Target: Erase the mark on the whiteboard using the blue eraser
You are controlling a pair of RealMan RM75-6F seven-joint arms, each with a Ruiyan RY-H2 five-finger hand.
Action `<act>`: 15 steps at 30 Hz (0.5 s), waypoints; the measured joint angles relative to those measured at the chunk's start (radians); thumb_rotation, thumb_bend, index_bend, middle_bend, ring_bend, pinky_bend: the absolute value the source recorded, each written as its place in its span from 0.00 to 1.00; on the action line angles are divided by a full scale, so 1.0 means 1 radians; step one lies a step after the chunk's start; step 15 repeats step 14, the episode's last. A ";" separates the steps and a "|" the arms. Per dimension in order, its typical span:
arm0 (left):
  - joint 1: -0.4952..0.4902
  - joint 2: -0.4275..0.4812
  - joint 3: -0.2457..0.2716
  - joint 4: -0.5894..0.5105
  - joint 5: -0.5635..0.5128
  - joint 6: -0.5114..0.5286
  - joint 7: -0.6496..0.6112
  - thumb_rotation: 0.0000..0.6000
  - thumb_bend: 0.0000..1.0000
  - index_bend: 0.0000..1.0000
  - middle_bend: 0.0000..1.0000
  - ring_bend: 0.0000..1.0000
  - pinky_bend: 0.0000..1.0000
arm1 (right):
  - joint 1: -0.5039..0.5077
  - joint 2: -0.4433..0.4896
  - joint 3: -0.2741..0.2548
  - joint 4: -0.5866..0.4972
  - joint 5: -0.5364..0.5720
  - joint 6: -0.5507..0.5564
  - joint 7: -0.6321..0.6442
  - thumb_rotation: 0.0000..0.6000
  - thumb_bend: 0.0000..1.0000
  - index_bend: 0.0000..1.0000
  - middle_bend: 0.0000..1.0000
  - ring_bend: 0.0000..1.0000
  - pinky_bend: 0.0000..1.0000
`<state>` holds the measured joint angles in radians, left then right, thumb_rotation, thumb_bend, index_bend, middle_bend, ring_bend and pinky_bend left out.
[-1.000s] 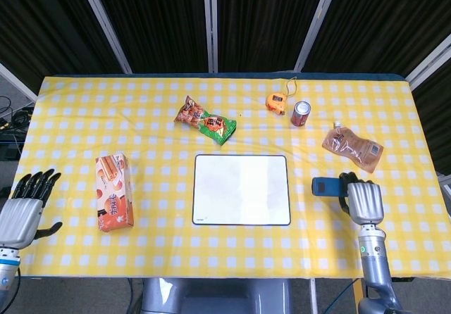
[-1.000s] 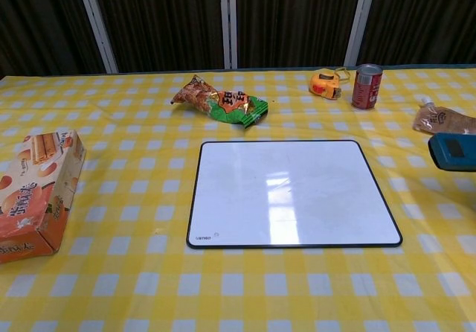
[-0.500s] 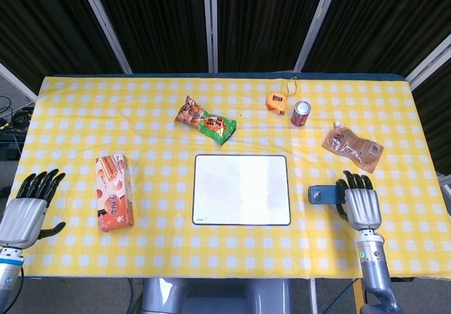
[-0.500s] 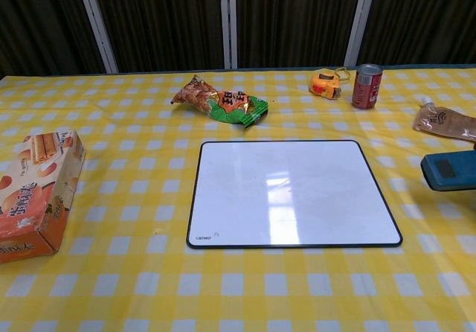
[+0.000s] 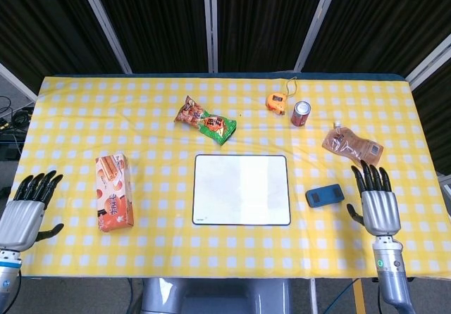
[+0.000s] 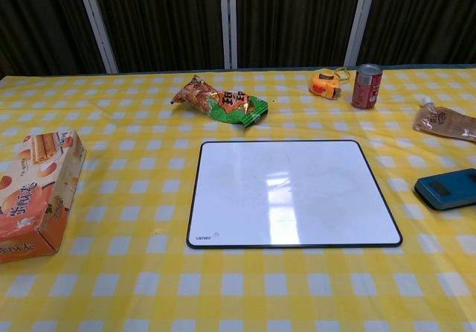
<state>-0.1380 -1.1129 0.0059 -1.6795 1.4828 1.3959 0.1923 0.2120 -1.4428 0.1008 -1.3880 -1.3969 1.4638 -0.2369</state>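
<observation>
Yellow checked tablecloth [image 5: 162, 250], blue eraser [image 5: 325, 196] flat beside clean whiteboard [image 5: 242, 189], both hands spread, empty.

We see a table [image 5: 70, 89] under a yellow-and-white checked cloth, bearing a whiteboard [image 5: 242, 189] at centre, a blue eraser [image 5: 325, 196] just to its right, a biscuit box [image 5: 113, 191] at left, a snack bag [image 5: 205, 120], tape measure [image 5: 275, 102], red can [image 5: 301, 113] and brown pouch [image 5: 351, 147].
</observation>
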 measured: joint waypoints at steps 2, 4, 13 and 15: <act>0.004 -0.005 0.002 0.007 0.007 0.009 -0.007 1.00 0.18 0.00 0.00 0.00 0.00 | -0.018 0.018 -0.012 0.002 -0.039 0.043 0.033 1.00 0.16 0.08 0.00 0.00 0.00; 0.008 -0.010 0.003 0.011 0.013 0.017 -0.012 1.00 0.18 0.00 0.00 0.00 0.00 | -0.042 0.039 -0.028 0.010 -0.080 0.090 0.072 1.00 0.16 0.08 0.00 0.00 0.00; 0.031 -0.020 0.006 0.041 0.046 0.069 -0.052 1.00 0.18 0.00 0.00 0.00 0.00 | -0.105 0.119 -0.067 0.000 -0.153 0.164 0.177 1.00 0.16 0.06 0.00 0.00 0.00; 0.033 -0.020 0.006 0.044 0.050 0.073 -0.056 1.00 0.18 0.00 0.00 0.00 0.00 | -0.105 0.124 -0.070 -0.005 -0.157 0.160 0.180 1.00 0.16 0.06 0.00 0.00 0.00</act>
